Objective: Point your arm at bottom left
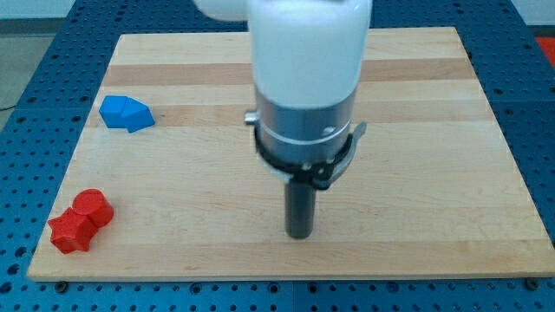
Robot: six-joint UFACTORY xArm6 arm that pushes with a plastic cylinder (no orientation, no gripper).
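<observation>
My tip [299,234] rests on the wooden board [434,217], a little right of the middle and near the view's bottom edge. The white and metal arm body rises above it to the view's top. Two red blocks, a star and a round one, lie touching near the board's bottom left corner, far to the left of my tip. Two blue blocks, a cube and a triangular one, lie together at the left side, higher up in the view. My tip touches none of the blocks.
The board lies on a blue perforated table [35,286] that shows around all its edges.
</observation>
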